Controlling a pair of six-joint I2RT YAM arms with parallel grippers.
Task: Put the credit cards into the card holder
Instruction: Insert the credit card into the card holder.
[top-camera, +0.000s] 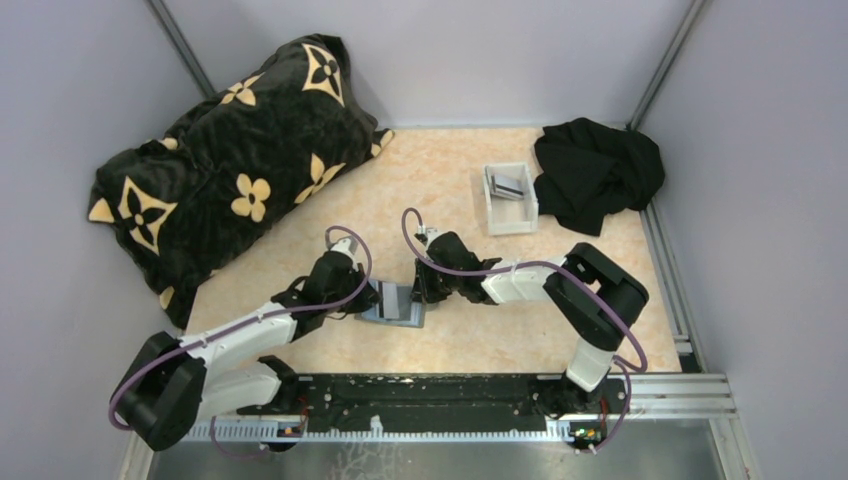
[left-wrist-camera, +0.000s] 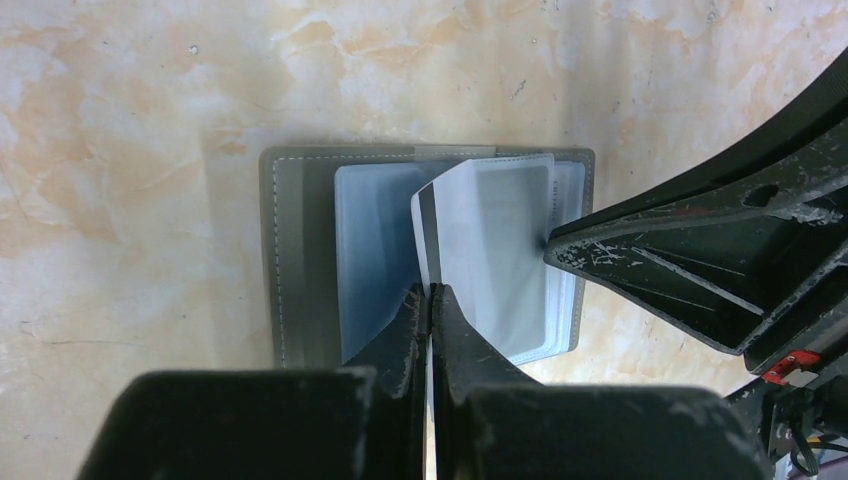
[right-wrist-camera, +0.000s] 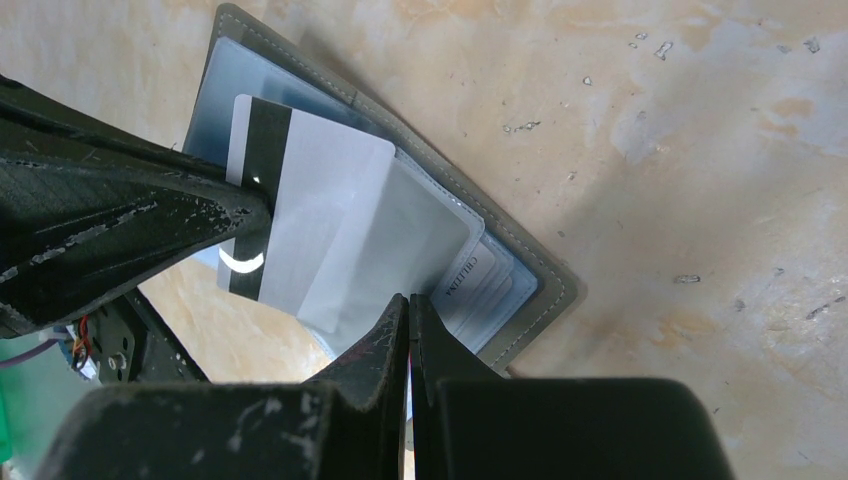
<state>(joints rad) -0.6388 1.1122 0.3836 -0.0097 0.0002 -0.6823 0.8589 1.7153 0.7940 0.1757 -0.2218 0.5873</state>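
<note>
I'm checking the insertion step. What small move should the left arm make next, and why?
Probably ease the left gripper to the right, sliding the credit card deeper into the clear sleeve. The card, pinched at its striped end, looks only partly in, while the right gripper appears to hold that sleeve lifted off the card holder.

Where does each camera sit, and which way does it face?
Top external: above and behind, looking down on the table; left arm and right arm show, bases at the bottom.
Left wrist: on the left arm, looking down past the left gripper, shut on a card.
Right wrist: on the right arm, looking past the right gripper at the card holder.
Shared: both wrist views show the card, the card holder and the other gripper.
</note>
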